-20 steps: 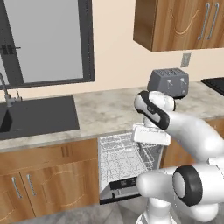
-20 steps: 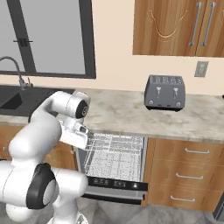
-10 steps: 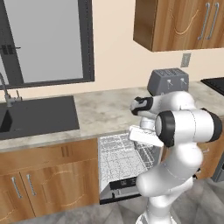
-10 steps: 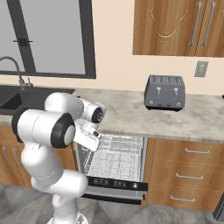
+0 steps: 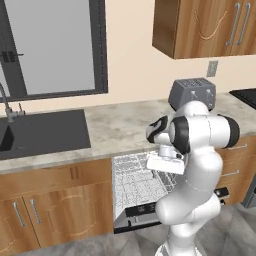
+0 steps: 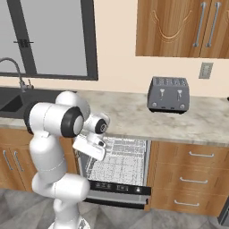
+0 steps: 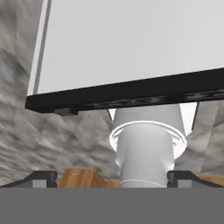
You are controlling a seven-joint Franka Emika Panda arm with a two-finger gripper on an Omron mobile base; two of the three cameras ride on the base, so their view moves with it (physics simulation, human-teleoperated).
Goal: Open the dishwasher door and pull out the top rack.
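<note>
The dishwasher door [image 5: 145, 209] stands tilted, only partly open, its black control strip facing the front, also seen at the door's edge [image 6: 118, 188]. The top rack [image 5: 132, 175], a white wire basket [image 6: 123, 159], is still inside the dishwasher. My gripper [image 5: 164, 165] hangs at the rack's near right corner, or its left side in the right base view [image 6: 89, 150], apart from the wires. In the hand view the grey door panel [image 7: 131, 39] lies below the gripper [image 7: 113, 178], whose fingertips [image 7: 41, 177] stand wide apart with a white cylinder showing between them.
A grey toaster [image 5: 192, 92] stands on the stone counter [image 6: 134, 116] behind the dishwasher. A dark sink [image 5: 40, 132] lies to the left. Wooden cabinet doors [image 5: 55, 200] and drawers [image 6: 192, 179] flank the opening. My own arm stands upright close in front of the open door.
The arm has swung up into an upright fold over the base. The hand has moved a little further in over the rack. Door and rack have not moved.
</note>
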